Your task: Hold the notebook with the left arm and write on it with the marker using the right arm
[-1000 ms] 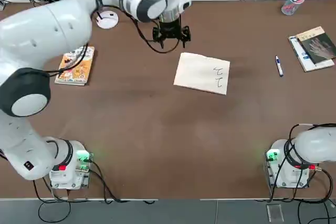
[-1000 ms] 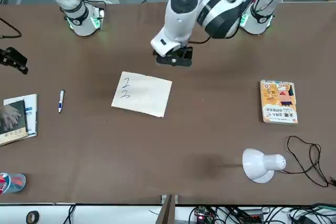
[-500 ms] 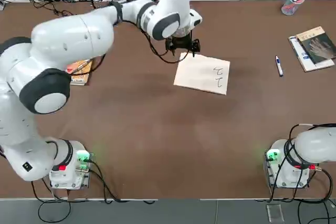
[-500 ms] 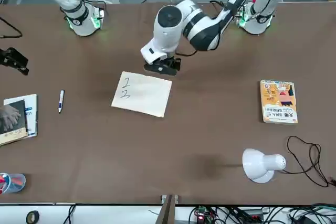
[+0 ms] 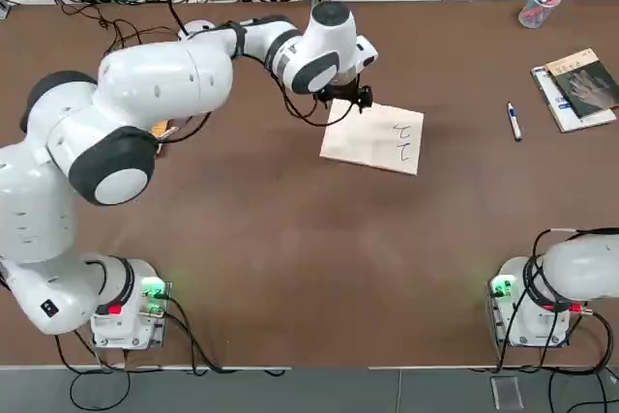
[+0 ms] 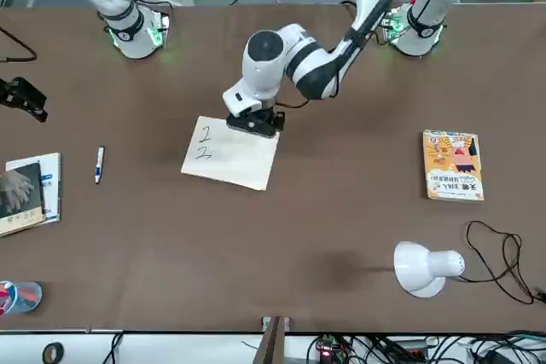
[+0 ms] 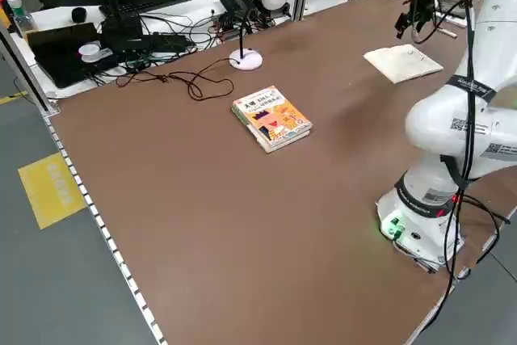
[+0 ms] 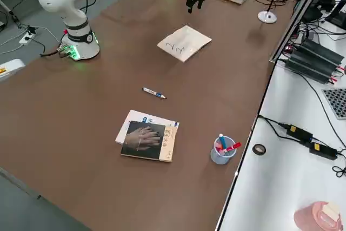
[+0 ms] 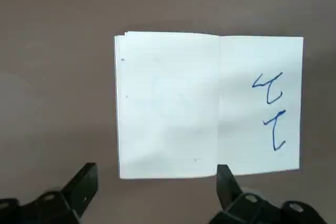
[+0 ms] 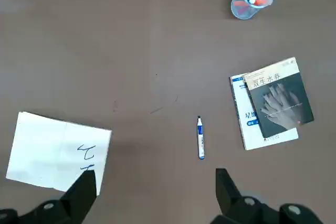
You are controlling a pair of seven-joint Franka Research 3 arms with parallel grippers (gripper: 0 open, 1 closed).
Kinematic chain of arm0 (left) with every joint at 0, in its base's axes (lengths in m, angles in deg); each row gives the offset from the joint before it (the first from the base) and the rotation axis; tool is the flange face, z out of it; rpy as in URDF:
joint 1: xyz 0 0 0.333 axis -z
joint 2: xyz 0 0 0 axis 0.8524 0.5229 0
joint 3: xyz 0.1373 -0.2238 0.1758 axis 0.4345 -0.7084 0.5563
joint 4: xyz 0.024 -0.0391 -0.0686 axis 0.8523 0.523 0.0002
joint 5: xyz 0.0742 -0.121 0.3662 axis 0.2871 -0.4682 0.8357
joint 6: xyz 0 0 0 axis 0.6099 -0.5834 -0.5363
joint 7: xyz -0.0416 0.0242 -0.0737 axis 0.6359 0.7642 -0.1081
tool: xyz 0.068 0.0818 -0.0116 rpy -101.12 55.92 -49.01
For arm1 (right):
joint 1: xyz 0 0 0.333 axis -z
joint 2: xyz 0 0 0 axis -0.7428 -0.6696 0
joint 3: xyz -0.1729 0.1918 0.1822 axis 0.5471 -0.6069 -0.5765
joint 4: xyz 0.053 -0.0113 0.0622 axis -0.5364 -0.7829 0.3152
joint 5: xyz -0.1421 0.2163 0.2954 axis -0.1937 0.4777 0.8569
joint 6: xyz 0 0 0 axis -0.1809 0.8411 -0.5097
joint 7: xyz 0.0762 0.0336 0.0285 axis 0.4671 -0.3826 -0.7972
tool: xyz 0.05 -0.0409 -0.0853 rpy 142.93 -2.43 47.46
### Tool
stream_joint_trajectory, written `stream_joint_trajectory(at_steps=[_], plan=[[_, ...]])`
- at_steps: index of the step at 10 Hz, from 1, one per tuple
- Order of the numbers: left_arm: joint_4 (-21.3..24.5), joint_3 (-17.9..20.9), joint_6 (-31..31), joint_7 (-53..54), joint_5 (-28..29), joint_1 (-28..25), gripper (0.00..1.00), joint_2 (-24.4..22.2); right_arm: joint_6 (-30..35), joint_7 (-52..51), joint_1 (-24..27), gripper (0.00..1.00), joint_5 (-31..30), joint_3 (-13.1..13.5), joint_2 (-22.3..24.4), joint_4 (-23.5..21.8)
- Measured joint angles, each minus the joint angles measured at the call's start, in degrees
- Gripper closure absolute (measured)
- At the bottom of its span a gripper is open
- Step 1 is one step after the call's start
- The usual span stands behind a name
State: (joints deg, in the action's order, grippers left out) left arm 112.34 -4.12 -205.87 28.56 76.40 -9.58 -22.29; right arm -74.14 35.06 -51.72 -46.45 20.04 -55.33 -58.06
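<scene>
One left arm [image 5: 164,94] stretches over notebook [image 5: 372,137].

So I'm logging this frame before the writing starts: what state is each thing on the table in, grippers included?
notebook: open flat, a few blue strokes on one page
marker: capped, lying on the table, unheld
left gripper: open, empty, over the notebook's blank edge
right gripper: open, empty, parked high above the table
orange book: closed, flat
dark-covered book: closed, stacked on another
pen cup: upright, pens inside
</scene>
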Motion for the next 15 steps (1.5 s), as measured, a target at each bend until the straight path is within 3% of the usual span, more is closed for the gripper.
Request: stream_joint_trajectory(at_steps=[5, 8, 15], plan=[[-0.26, 0.31, -3.88, -0.06, 1.6, -0.03, 0.01, 4.72, 0.02, 0.0, 0.0, 0.0, 0.0, 0.04, 0.0, 0.0], [-0.47, 0.44, -3.91, -0.58, 4.93, -0.03, 0.02, 5.86, 0.01, 0.0, 0.0, 0.0, 0.0, 0.04, 0.0, 0.0], [-0.89, 0.83, -4.92, -0.6, 5.71, -2.93, 0.01, 7.65, -0.12, 0.0, -0.92, 0.0, 0.0, 0.0, 0.0, -0.01]])
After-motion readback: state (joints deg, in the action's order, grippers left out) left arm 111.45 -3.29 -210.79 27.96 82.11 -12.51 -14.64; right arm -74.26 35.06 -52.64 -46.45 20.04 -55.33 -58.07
